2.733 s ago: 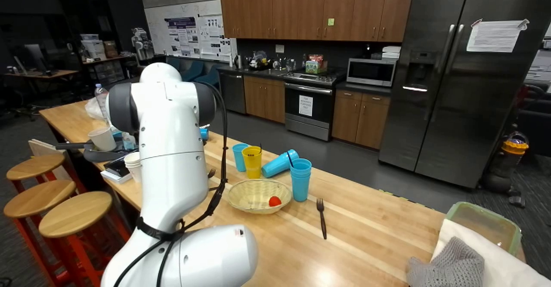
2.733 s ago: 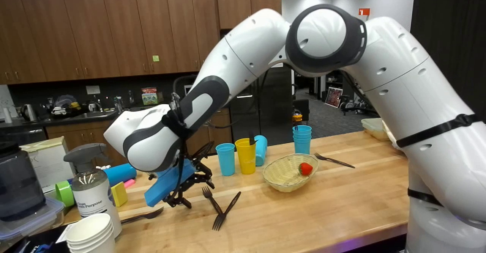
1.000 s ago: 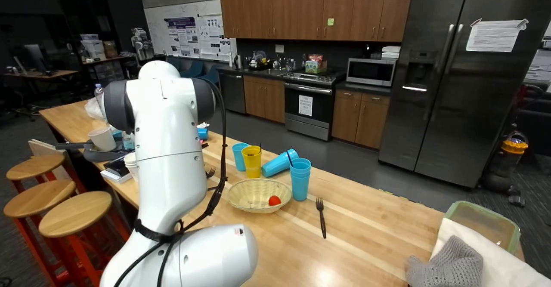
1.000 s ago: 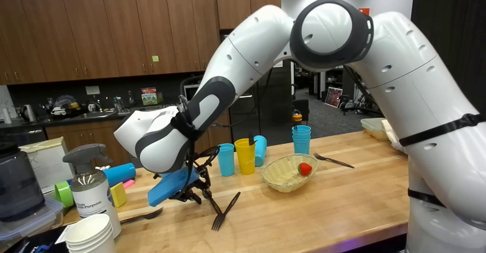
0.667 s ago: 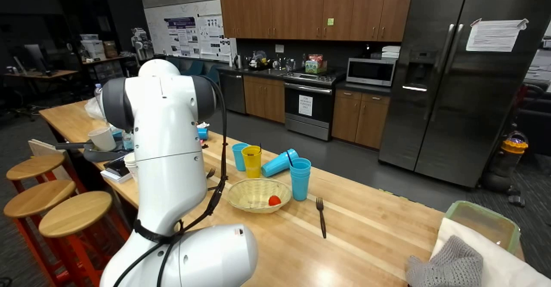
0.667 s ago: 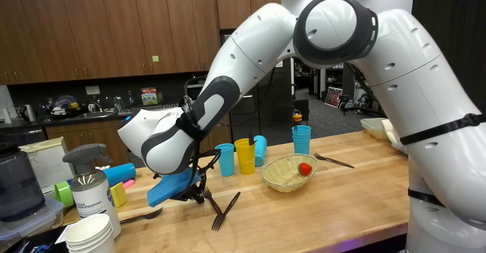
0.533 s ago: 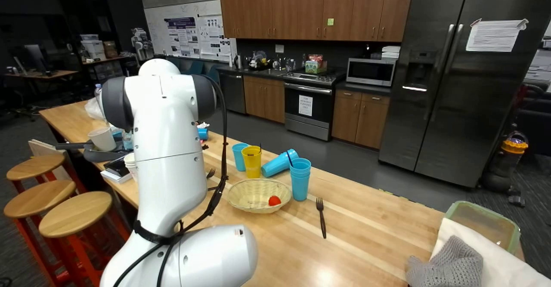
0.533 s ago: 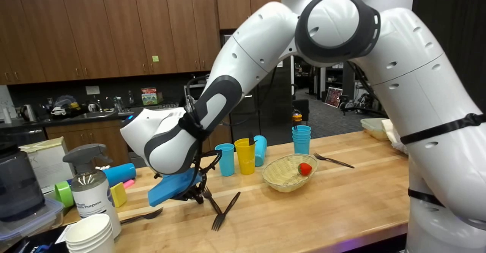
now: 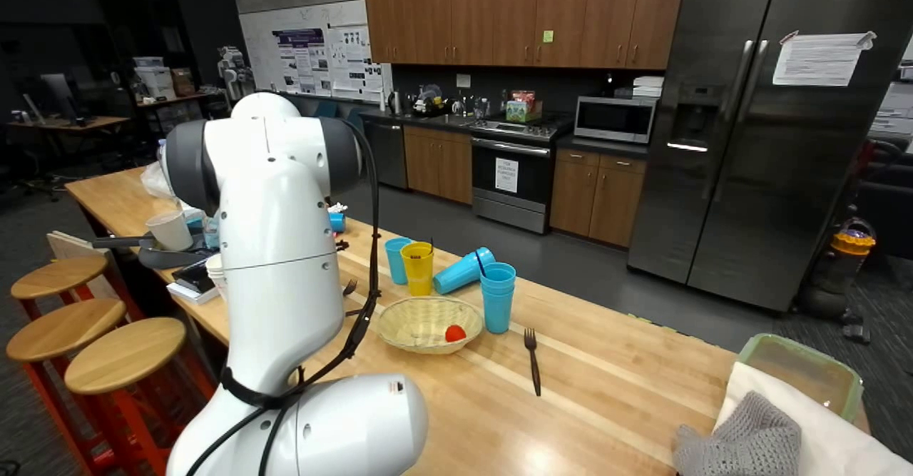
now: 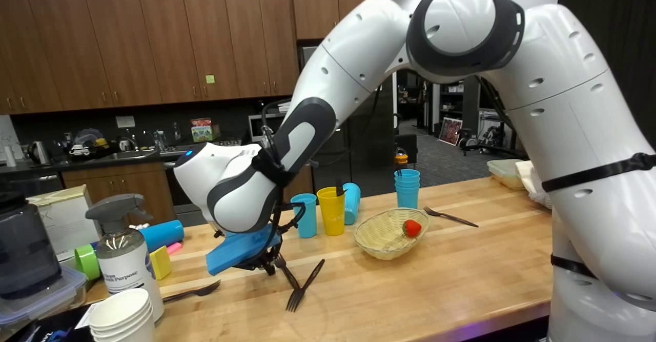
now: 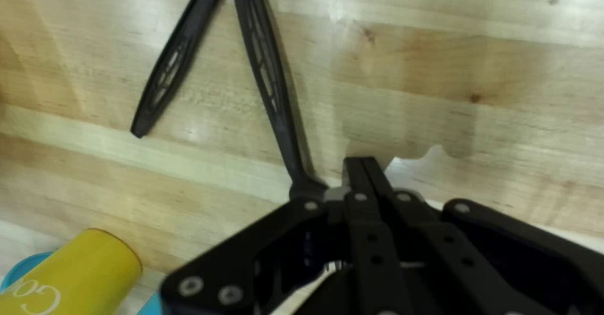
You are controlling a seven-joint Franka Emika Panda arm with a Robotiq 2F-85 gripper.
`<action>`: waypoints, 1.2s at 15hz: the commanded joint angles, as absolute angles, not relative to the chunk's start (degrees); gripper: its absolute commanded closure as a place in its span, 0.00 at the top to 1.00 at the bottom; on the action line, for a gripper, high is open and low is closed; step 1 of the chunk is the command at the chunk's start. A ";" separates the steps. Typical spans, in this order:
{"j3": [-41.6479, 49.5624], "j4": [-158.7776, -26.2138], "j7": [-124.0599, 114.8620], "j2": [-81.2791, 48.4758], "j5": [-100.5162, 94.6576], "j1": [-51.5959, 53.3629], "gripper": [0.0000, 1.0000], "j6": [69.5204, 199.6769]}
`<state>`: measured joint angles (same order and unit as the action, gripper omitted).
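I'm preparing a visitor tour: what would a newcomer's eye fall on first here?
The white Franka Panda arm, arching over the wooden table in an exterior view, would probably strike first. Next come the red strawberry in the wicker basket and the yellow cup between an upright blue cup and a blue cup on its side. In the wrist view, the shut gripper looms beside a black fork.

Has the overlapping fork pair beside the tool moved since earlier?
No: in an exterior view, the fork pair shows no shift either way against the wicker basket.
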<state>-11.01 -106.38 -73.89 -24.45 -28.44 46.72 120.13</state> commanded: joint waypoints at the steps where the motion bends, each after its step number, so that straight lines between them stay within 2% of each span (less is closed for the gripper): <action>1: -10.30 -108.22 -71.32 -24.84 -29.90 44.94 0.00 127.33; 4: -9.78 -107.57 -70.08 -24.74 -31.20 44.39 0.00 130.78; 5: -9.45 -106.83 -69.83 -25.31 -31.77 44.35 0.03 132.02; 6: -9.00 -106.41 -69.54 -25.65 -32.43 44.23 0.26 133.28; 7: -8.65 -105.65 -68.90 -25.93 -33.16 44.22 0.28 133.78; 8: -9.14 -106.83 -70.00 -24.83 -31.59 44.73 0.04 131.59; 9: -8.88 -106.53 -69.70 -25.11 -32.09 44.53 0.07 132.43; 10: -8.77 -106.19 -69.44 -25.31 -32.26 44.40 0.13 132.56; 11: -8.73 -106.05 -68.85 -25.19 -32.18 44.37 0.46 131.94; 13: -8.60 -106.56 -68.26 -24.13 -32.41 44.32 0.57 129.76; 18: -6.77 -107.22 -73.40 -22.23 -36.52 44.94 0.92 124.19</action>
